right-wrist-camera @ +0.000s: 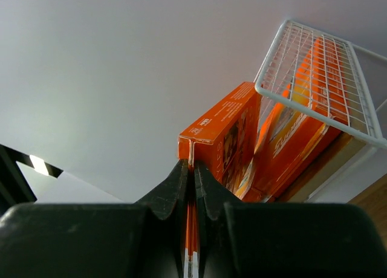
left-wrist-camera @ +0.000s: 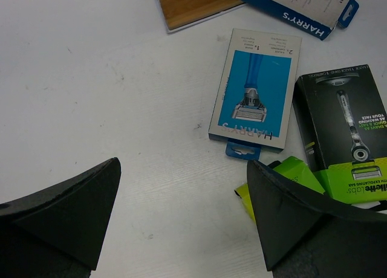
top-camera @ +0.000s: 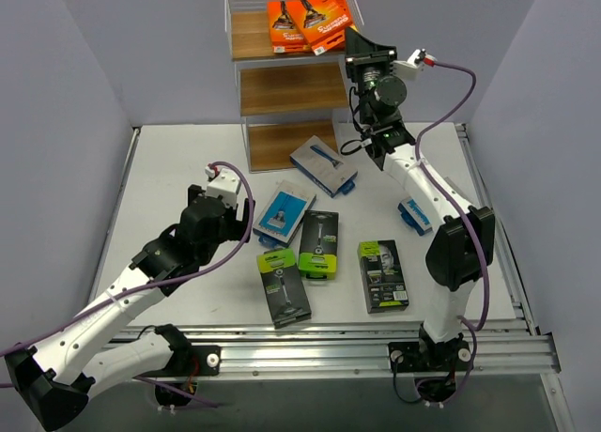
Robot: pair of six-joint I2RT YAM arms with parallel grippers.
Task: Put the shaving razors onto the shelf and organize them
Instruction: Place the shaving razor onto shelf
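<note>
Shelf [top-camera: 291, 89]: only the top tier is stocked, with orange packs [top-camera: 302, 23] lying flat inside the wire rail [right-wrist-camera: 314, 103]; the middle and lower boards show no stock. Right end effector [right-wrist-camera: 193, 169]: raised at the right side of the top tier, fingers pressed together on the thin edge of one more orange pack [right-wrist-camera: 221, 133], which stands on edge just beside the rail and is not yet set down. Left end effector [left-wrist-camera: 183, 169]: spread, empty, high over the surface [left-wrist-camera: 91, 78] near a blue-and-white pack [left-wrist-camera: 254, 90]. Unshelved on the surface, six: that pack, a second blue pack [top-camera: 324, 164] at the front of the bottom board, a small blue one [top-camera: 415, 214] by the right arm, and three black-and-lime packs [top-camera: 319, 244]. Judgement: orange group nearly placed; over half the job outstanding.
</note>
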